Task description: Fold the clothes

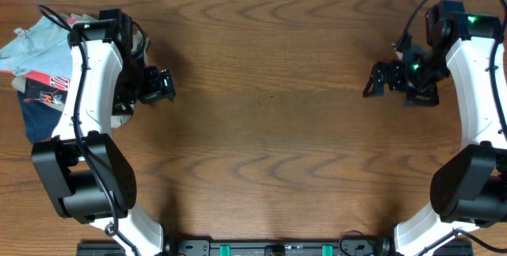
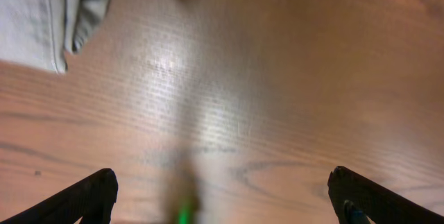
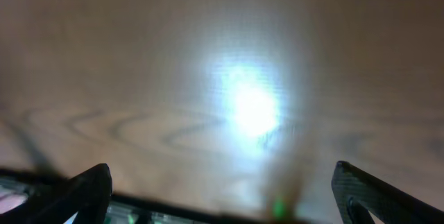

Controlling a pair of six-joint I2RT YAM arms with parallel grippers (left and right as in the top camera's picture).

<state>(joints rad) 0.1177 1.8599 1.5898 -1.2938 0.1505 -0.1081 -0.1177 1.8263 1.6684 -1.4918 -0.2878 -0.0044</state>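
The clothes, a pale blue-grey T-shirt, lie crumpled on top of a pile at the table's far left edge. My left gripper hovers over bare wood to the right of that pile, open and empty. In the left wrist view its gripper has both dark fingertips spread wide over the table. My right gripper is far off on the right side, also open. The right wrist view shows that gripper holding nothing, only blurred wood with a bright glare below.
In the pile are a red shirt with white lettering and a navy garment. A khaki piece shows behind the left arm. A pale hemmed cloth edge fills the left wrist view's top left corner.
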